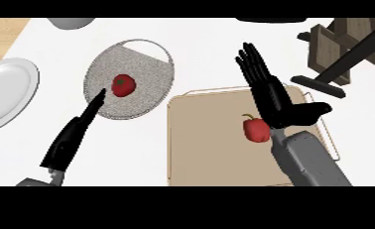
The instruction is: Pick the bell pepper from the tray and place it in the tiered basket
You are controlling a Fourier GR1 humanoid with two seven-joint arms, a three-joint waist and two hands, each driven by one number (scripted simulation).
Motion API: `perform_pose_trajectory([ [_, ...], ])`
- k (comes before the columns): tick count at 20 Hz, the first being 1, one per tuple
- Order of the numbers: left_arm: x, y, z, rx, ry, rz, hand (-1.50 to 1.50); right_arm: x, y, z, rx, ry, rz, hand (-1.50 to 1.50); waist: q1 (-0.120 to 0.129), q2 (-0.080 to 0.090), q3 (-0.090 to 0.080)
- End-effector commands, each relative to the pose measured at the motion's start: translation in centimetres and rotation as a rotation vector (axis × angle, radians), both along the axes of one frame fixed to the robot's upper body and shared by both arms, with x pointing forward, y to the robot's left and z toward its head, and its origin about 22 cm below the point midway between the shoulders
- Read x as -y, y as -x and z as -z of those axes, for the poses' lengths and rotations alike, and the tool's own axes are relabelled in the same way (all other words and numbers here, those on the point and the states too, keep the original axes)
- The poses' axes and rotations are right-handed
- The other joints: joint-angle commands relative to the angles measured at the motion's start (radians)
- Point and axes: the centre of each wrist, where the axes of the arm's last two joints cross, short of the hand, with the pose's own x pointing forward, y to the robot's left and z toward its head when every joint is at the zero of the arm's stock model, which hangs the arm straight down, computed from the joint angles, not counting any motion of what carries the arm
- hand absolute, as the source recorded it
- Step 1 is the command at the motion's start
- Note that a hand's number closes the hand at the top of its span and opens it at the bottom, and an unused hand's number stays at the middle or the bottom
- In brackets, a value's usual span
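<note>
My right hand is flat open, fingers holding nothing, just right of the pepper on the tray. Left hand is open too. Desk shows between tray's far edge and basket.

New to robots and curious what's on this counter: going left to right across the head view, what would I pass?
Plate → grey board → bell pepper → basket
</note>
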Motion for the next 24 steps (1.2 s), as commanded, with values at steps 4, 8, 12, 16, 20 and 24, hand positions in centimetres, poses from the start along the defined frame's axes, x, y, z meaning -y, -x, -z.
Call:
perform_pose_trajectory([
  [4, -2.6, -1.3, -2.5, 0.097, -0.014, -0.231, 0.00, 2.1, 0.9, -1.4, 0.096, 0.245, 0.341, 1.50, -0.046, -0.011, -0.007],
  [8, -4.4, -1.1, -2.1, 0.090, -0.028, -0.328, 0.00, 11.6, 2.5, 3.2, -0.042, 0.522, 0.791, 1.50, -0.167, -0.008, -0.029],
  [12, -5.2, -1.2, -1.9, 0.088, -0.006, -0.409, 0.00, 9.8, 5.0, 4.5, 0.038, 0.492, 1.103, -1.50, -0.139, -0.018, -0.014],
  [16, -4.8, -2.0, -3.6, 0.104, -0.007, -0.385, 0.00, 8.7, 9.2, 4.8, 0.046, 0.591, 1.107, -1.50, -0.116, -0.019, -0.015],
  [20, -4.8, -2.1, -3.9, 0.119, 0.002, -0.378, 0.00, 9.4, 12.9, 6.8, -0.097, 0.790, 0.967, -1.50, -0.097, -0.012, -0.023],
  [24, -4.0, -2.0, -3.5, 0.120, -0.003, -0.350, 0.00, 10.7, 14.6, 7.5, -0.229, 0.971, 0.861, -1.50, -0.067, 0.003, -0.029],
])
